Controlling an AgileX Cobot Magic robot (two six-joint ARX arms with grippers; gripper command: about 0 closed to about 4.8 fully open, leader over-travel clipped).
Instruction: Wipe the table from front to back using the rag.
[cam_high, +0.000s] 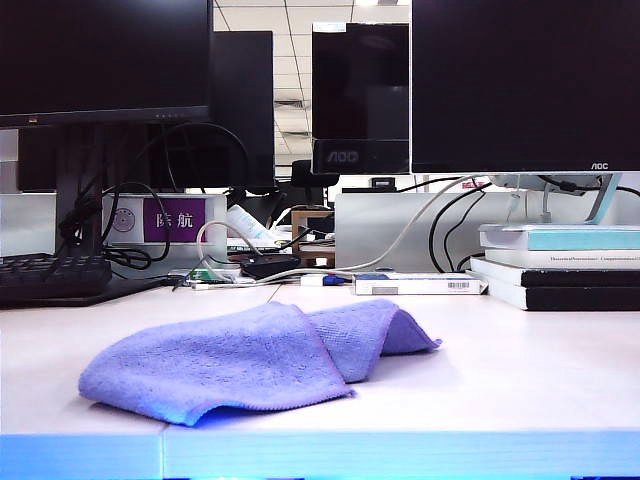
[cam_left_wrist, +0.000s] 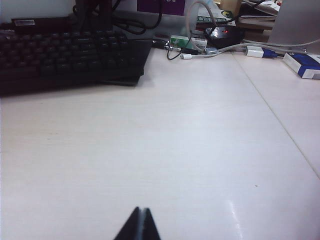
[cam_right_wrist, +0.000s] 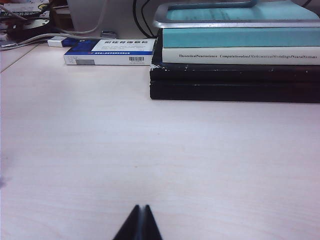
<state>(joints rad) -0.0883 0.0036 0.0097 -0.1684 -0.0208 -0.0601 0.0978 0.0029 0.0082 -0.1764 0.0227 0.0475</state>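
Observation:
The lavender rag (cam_high: 255, 355) lies crumpled and partly folded on the pale table (cam_high: 520, 370), near its light blue front edge, left of centre in the exterior view. Neither arm shows in that view. In the left wrist view my left gripper (cam_left_wrist: 140, 210) is shut with nothing in it, hovering over bare table (cam_left_wrist: 165, 150) with the rag out of sight. In the right wrist view my right gripper (cam_right_wrist: 141, 207) is likewise shut and empty above bare table (cam_right_wrist: 150, 150); no rag shows there.
A black keyboard (cam_left_wrist: 65, 55) sits at the back left. Cables and small adapters (cam_left_wrist: 200, 42) lie behind it. A blue-and-white box (cam_right_wrist: 110, 52) and a stack of books (cam_right_wrist: 235, 65) under a monitor stand are at the back right. Monitors (cam_high: 520, 85) line the rear.

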